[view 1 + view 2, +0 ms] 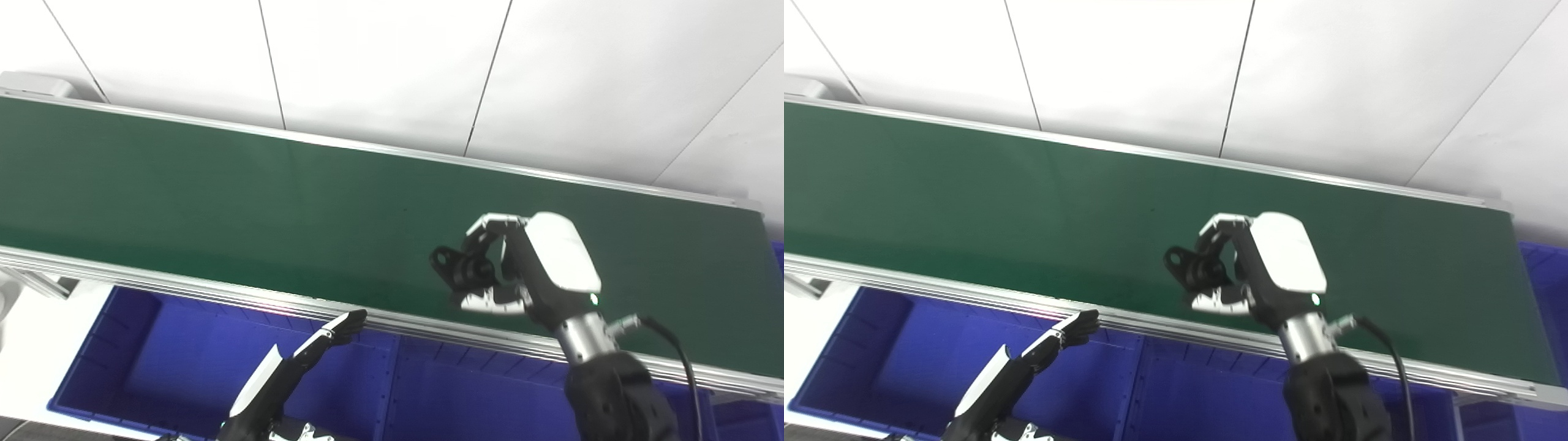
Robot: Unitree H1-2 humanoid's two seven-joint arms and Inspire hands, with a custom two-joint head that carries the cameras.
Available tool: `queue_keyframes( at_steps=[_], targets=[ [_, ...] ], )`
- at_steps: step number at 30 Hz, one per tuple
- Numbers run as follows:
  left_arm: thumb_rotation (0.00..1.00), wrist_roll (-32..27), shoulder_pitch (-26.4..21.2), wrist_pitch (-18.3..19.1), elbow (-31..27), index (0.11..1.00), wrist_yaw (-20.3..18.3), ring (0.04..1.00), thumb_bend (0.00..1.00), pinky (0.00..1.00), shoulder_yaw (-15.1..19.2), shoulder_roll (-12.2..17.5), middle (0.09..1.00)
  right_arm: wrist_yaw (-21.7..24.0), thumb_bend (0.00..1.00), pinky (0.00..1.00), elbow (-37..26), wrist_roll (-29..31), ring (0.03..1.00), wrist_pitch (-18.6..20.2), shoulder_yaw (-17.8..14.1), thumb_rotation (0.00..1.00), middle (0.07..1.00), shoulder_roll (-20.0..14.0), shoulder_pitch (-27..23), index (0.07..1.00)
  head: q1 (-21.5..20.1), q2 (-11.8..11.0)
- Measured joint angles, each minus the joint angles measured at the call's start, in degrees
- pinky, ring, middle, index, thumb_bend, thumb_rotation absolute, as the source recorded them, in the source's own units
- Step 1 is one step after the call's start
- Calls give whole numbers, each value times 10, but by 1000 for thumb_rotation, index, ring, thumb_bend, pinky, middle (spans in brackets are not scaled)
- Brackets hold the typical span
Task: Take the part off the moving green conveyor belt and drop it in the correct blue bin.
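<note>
My right hand [533, 269] is over the green conveyor belt [245, 196], near its front edge. It is shut on a small black part [456, 266] with a ring at its left end, held between fingers and thumb; it also shows in the right eye view [1191, 266]. My left hand [288, 373] is low, over the left blue bin [122, 355], with its fingers stretched out and together, holding nothing. Its fingertips [349, 321] reach the belt's front rail.
The belt's aluminium front rail [184, 288] runs across in front of the bins. A second blue bin [478, 398] sits right of the first, behind my right forearm. Another blue bin edge [1543, 269] shows at far right. A white wall stands behind the belt.
</note>
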Motion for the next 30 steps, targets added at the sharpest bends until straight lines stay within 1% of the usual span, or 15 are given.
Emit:
queue_keyframes(
  at_steps=[1,3,5,6,10,11,12,13,14,18,20,22,24,29,30],
  targets=[
    [520,0,2,0,0,908,-2,880,764,845,3,0,899,0,527,119,0,2,184,0,0,0,469,-2,14,490,0,0],
    [537,-1,6,0,-2,907,-8,881,769,844,10,1,898,-2,527,115,-2,3,177,0,-1,0,469,-6,40,489,-16,17],
    [538,-1,7,0,-3,903,-14,876,769,839,22,1,894,-15,527,109,-2,4,169,0,-3,0,469,-6,71,489,-16,17],
    [535,-1,7,0,-4,901,-19,877,772,837,31,1,898,-27,527,111,0,5,173,0,-3,0,469,-6,91,489,-32,29],
    [533,-22,5,0,-6,906,-42,891,772,848,50,1,910,-48,525,125,24,17,186,-6,-1,0,469,-9,147,490,-44,31],
    [527,-28,2,0,-6,907,-49,893,769,851,55,1,911,-50,525,138,32,21,198,-7,0,0,469,-11,157,491,-60,36],
    [518,-37,1,0,-6,906,-56,894,765,852,60,1,911,-52,525,146,40,24,205,-7,2,0,470,-12,164,491,-62,37],
    [504,-45,-1,0,-6,908,-64,899,761,854,67,1,914,-55,525,135,50,26,191,-8,5,0,469,-12,171,491,-77,43],
    [495,-53,-2,0,-5,907,-70,899,757,854,74,1,914,-59,525,125,58,26,181,-8,9,0,469,-12,175,491,-83,40],
    [474,-77,-2,0,-2,901,-101,893,758,854,98,-2,913,-77,526,111,100,23,172,-9,23,0,469,-12,188,491,-91,40],
    [471,-88,-2,0,-1,900,-118,890,759,853,107,-6,911,-94,526,110,126,22,178,-11,25,0,469,-10,187,491,-92,41],
    [472,-92,-2,0,-1,898,-136,890,764,853,121,-14,912,-112,526,114,160,16,183,-11,28,0,469,-7,183,491,-98,40],
    [468,-99,-1,0,-1,900,-151,889,760,852,129,-20,913,-116,525,111,179,5,176,-11,32,0,469,-6,178,492,-101,40],
    [476,-101,1,0,0,902,-189,888,748,848,156,-29,912,-135,523,111,245,-44,174,-4,50,0,469,3,150,493,-100,39],
    [475,-101,2,0,0,903,-192,888,747,847,161,-33,912,-137,519,187,251,-49,265,-1,50,7,473,7,145,495,-100,39]
  ],
)
